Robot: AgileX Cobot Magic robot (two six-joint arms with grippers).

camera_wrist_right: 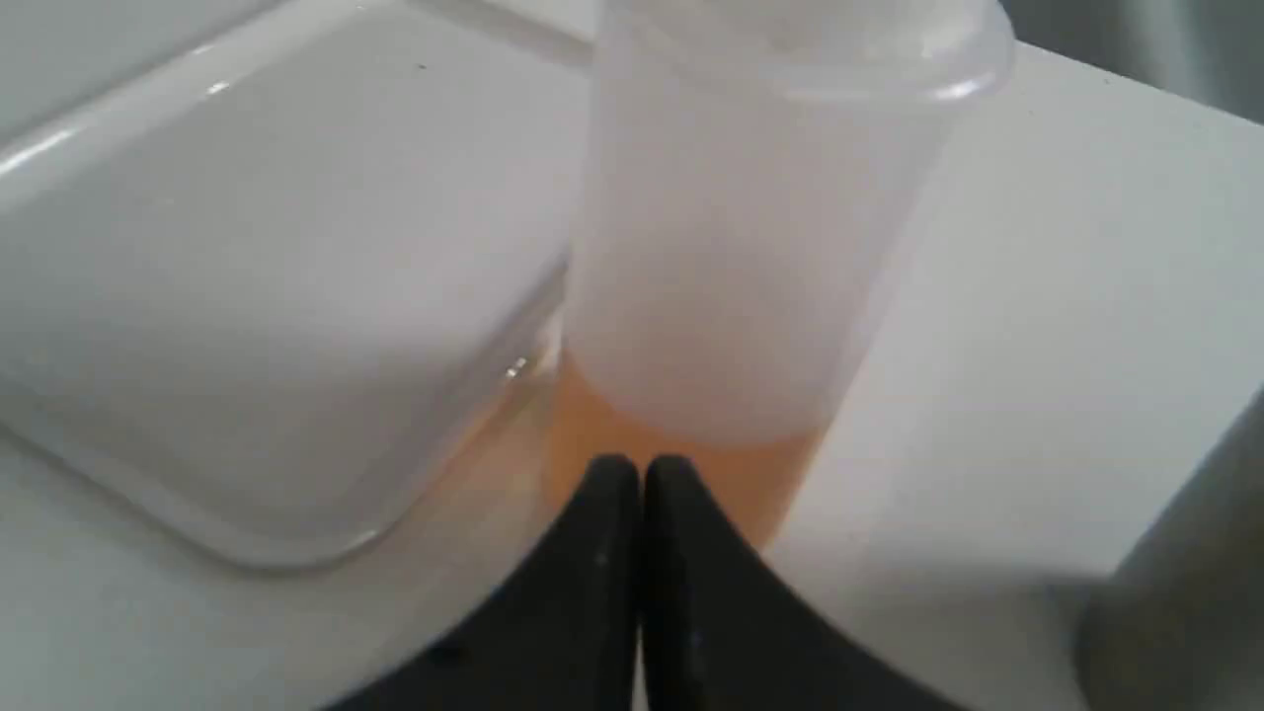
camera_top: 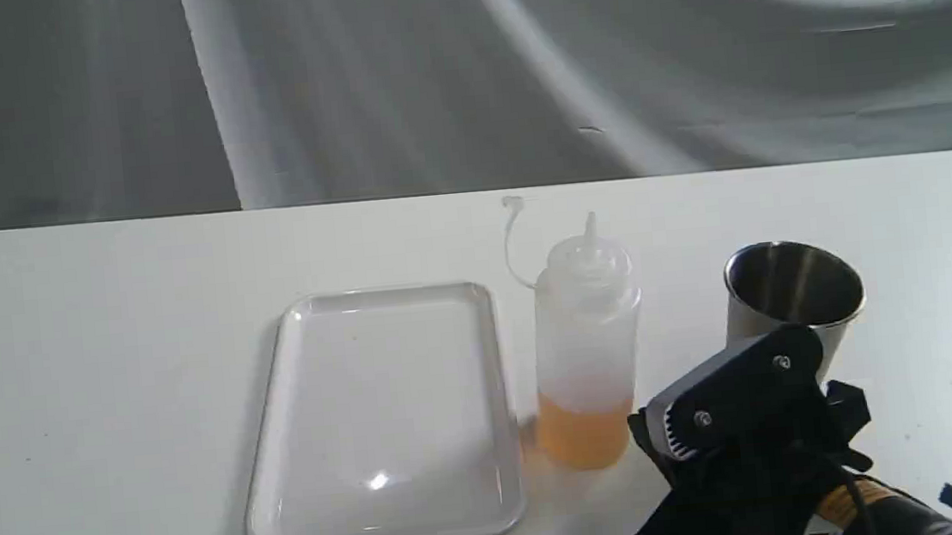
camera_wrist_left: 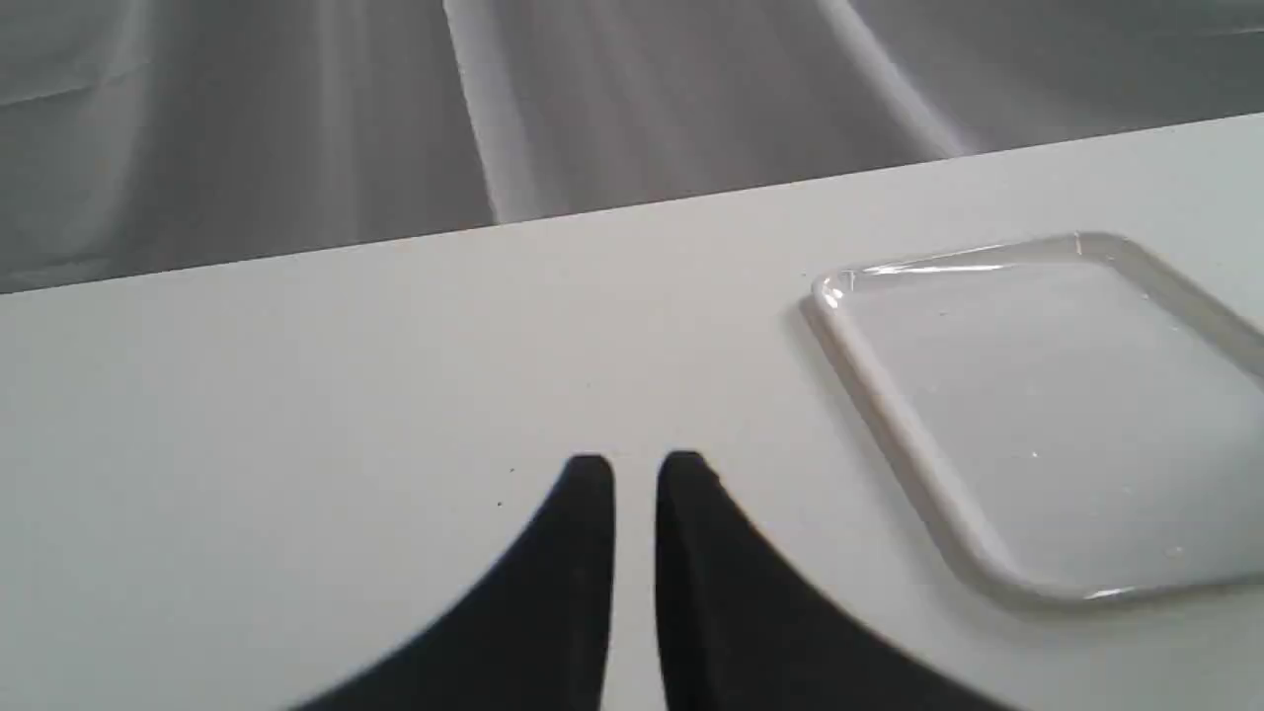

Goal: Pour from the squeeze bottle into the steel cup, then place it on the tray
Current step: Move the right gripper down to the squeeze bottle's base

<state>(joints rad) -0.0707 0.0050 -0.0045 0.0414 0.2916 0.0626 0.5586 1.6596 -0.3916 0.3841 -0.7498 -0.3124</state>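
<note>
The squeeze bottle (camera_top: pixel 586 344) stands upright on the white table with amber liquid in its bottom third, its cap strap curling up to its left. The white tray (camera_top: pixel 377 414) lies empty just left of it. To the bottle's right is the steel cup (camera_top: pixel 793 291), upright. My right gripper (camera_top: pixel 651 442) sits low in front of the cup, fingers shut together. Its tips (camera_wrist_right: pixel 642 464) point toward the squeeze bottle (camera_wrist_right: pixel 731 257), still short of it, holding nothing. My left gripper (camera_wrist_left: pixel 637 469) hovers over bare table left of the tray (camera_wrist_left: pixel 889 395), fingers closed with a thin gap, empty.
A grey cloth backdrop (camera_top: pixel 459 71) hangs behind the table's far edge. The tray's corner (camera_wrist_right: pixel 247 247) lies close beside the bottle's base, and the cup's blurred wall (camera_wrist_right: pixel 1175 612) shows on the other side. The right arm's black body partly covers the cup's lower front.
</note>
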